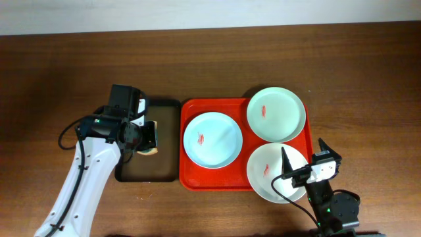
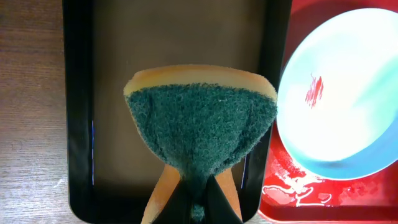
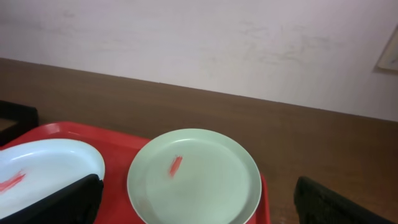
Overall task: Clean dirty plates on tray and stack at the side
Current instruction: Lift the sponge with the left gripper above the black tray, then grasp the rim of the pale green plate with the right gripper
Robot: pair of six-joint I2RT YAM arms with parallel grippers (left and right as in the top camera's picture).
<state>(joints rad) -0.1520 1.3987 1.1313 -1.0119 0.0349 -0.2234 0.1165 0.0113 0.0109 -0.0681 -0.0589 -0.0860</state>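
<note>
The red tray (image 1: 217, 101) holds three plates, each with a red smear: a pale blue one (image 1: 212, 139) on the left, a mint one (image 1: 276, 113) at the far right and a white one (image 1: 270, 172) at the near right. My left gripper (image 1: 151, 135) hangs over the black tray (image 1: 168, 105), shut on a sponge (image 2: 200, 124) whose green scouring face points at the camera. The pale blue plate (image 2: 348, 99) lies just to the sponge's right. My right gripper (image 1: 304, 153) stands open above the white plate's near-right edge. Its wrist view shows the mint plate (image 3: 194, 177) between the fingers (image 3: 68, 202).
The narrow black tray (image 2: 78, 112) lies against the red tray's left side on the brown wooden table (image 1: 368, 72). Bare table runs left of the black tray and right of the red tray. A pale wall (image 3: 199, 37) stands behind the table's far edge.
</note>
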